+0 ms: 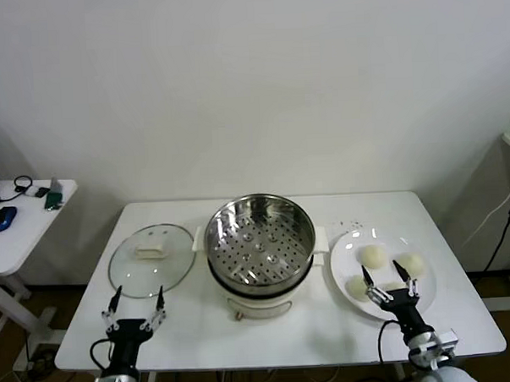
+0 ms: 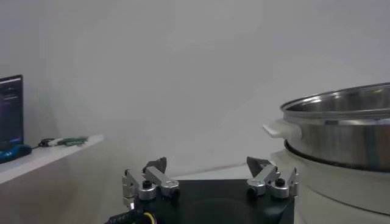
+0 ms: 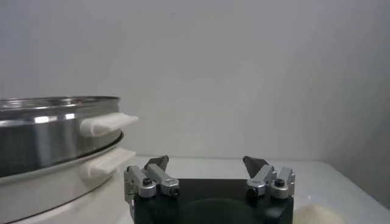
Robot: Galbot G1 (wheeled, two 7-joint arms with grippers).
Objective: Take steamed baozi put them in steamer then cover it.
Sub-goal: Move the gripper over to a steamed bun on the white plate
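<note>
White wall behind, w/ a white table (image 1: pixel 244 335) carrying everything and a side desk (image 1: pixel 20 231) seen at the far left.

The steamer (image 1: pixel 260 237) is set mid-table: shiny stainless steel, round, perforated tray inside, on a white base w/ side handles; no buns are seen in it yet. The cover (image 1: pixel 151 259) is laid flat just left of it: clear glass, metal rim, cream block handle. On the right, a flat white plate (image 1: pixel 343 259) holds the steamed baozi (image 1: pixel 373 255); 3 smooth, cream, domed buns are clearly seen, and a 4th is probably partly hidden behind the gripper.

The right gripper (image 1: pixel 391 281) is held over the plate's near part, fingers spread wide, nothing gripped. The left gripper (image 1: pixel 136 309) is parked near the table's front edge, just short of the cover, also spread wide and empty.

Risks, as judged:
- Soft dough could be dented or torn if squeezed too hard; too light a pinch and the smooth skin could slip out.
- Buns sit close together, so a neighbour could be nudged off the rimless plate by an open finger.
- The steamer's raised wall could be clipped during transfer.
- Glass on smooth table: the cover could slide away if its block handle is approached off-centre.
</note>
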